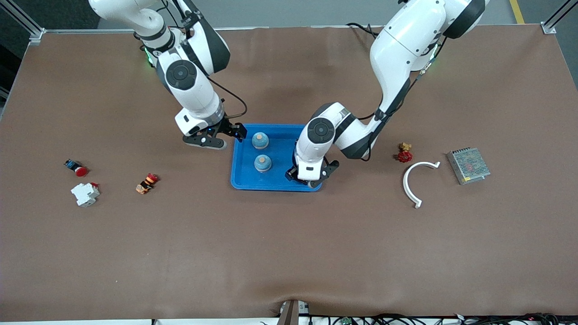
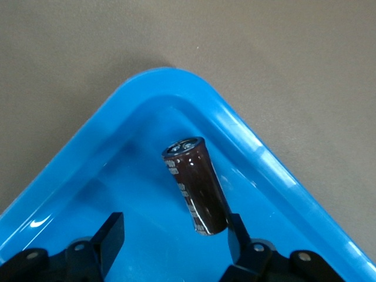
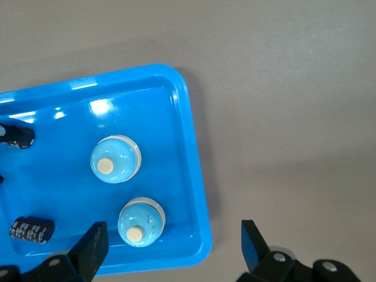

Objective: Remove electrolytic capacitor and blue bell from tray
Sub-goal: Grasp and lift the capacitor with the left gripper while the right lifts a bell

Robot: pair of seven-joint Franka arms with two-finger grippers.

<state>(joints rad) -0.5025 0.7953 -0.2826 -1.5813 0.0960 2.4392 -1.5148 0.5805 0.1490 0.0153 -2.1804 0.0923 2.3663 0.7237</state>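
Note:
A blue tray lies mid-table. Two blue bells stand in it; the right wrist view shows them too. A dark brown capacitor lies on its side in a tray corner. My left gripper is open low over that corner, and the capacitor's end lies beside one finger. My right gripper is open and empty over the tray's rim at the right arm's end. A dark cylinder also lies in the tray.
Toward the right arm's end lie a red push button, a white breaker and a small orange part. Toward the left arm's end lie a brass valve with a red handle, a white curved piece and a grey power supply.

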